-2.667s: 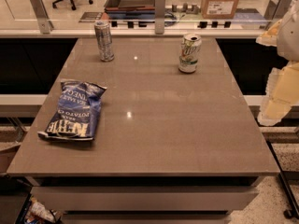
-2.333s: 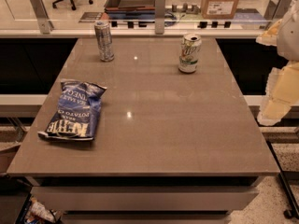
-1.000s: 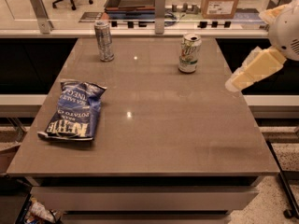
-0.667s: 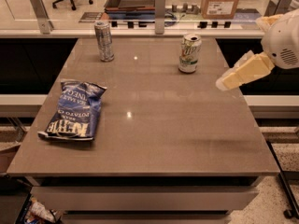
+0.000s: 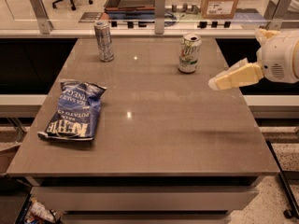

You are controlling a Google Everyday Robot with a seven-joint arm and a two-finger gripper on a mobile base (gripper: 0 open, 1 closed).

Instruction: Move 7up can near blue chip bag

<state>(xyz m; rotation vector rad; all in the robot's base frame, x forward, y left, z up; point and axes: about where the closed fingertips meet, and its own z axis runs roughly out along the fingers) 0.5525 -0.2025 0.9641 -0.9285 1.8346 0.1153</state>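
Observation:
The 7up can (image 5: 189, 53), short and white with green markings, stands upright at the back right of the brown table (image 5: 154, 125). The blue chip bag (image 5: 73, 110) lies flat near the table's left edge. My gripper (image 5: 218, 82) reaches in from the right on a white arm, above the table's right side. Its cream tip points left and hangs to the right of the can and a little nearer the camera, apart from it. It holds nothing.
A taller silver-grey can (image 5: 103, 41) stands at the back left of the table. Behind the table runs a glass barrier with metal posts (image 5: 160, 6). A cardboard box (image 5: 222, 0) sits beyond it.
My arm has swung in from the right edge of the view, down and leftward over the table toward the 7up can. The cans and the bag have not moved.

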